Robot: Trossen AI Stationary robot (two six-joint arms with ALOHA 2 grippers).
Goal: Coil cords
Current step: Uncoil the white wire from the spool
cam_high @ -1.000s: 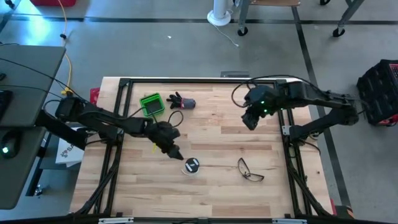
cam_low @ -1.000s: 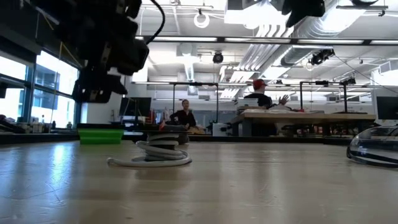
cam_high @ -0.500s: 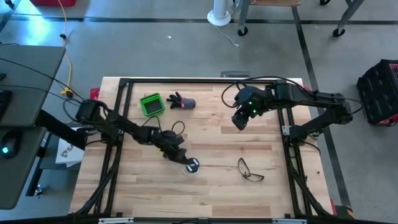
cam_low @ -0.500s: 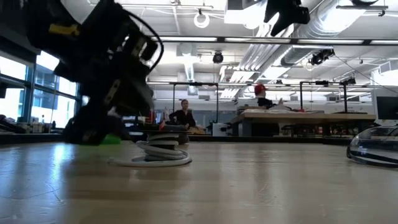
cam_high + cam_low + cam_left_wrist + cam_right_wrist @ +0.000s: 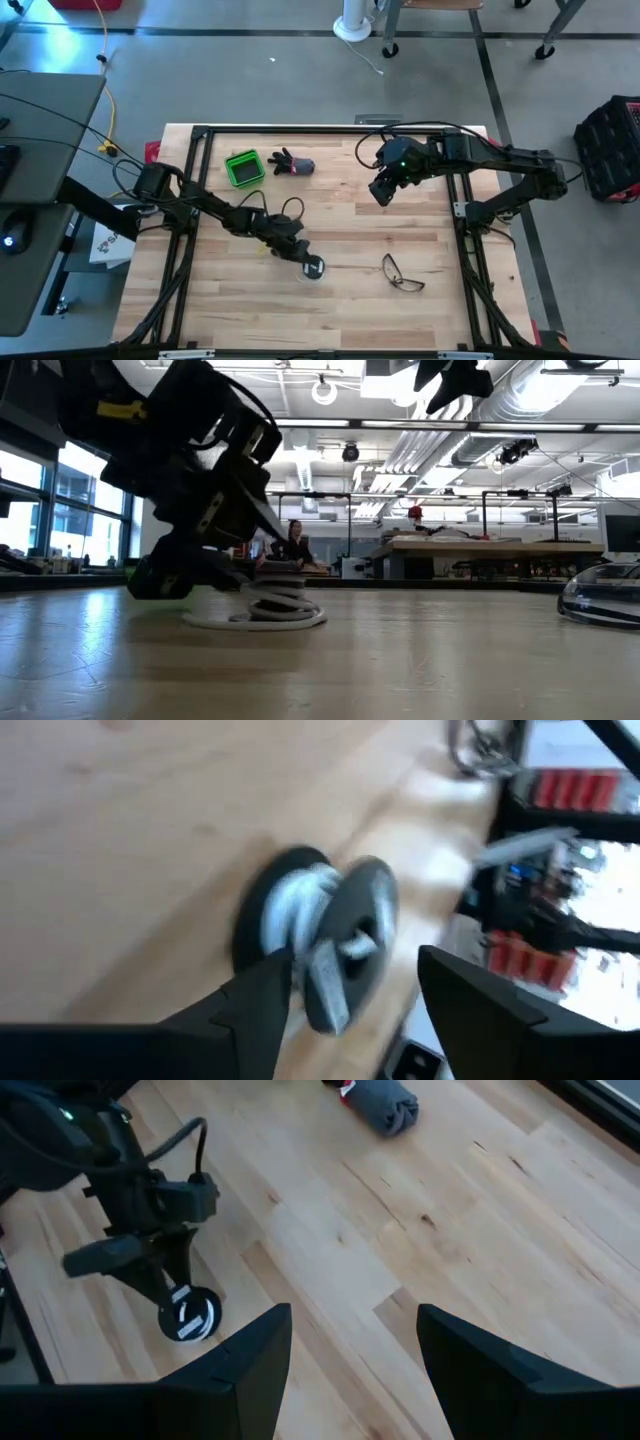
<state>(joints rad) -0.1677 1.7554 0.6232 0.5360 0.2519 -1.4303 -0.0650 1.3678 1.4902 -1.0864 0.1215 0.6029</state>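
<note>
One green container (image 5: 243, 168) is sitting near the table's far left corner, and one dark rolled glove (image 5: 290, 163) is lying just beside it on the right. One left gripper (image 5: 303, 260) is reaching down low at the reel (image 5: 313, 268), which is resting on the wooden table (image 5: 350, 310) slightly left of centre, toward the front edge. One white cord (image 5: 275, 603) is lying wound on that reel. In the left wrist view the fingers (image 5: 255, 1010) are standing spread, one on each side of the reel, not clenched on it. One pair of glasses (image 5: 402, 273) is lying to the right of the reel, well apart from it. One right gripper (image 5: 381, 192) is hanging above the table's far right part, its fingers (image 5: 245, 1365) half open and holding nothing.

The high view is giving the whole layout, but the cord is mostly hidden there under the reel's top face. The low view is showing the cord as stacked coils with a loose loop lying on the wood around the base. The right wrist view is showing the white mark on the reel's top face.
</note>
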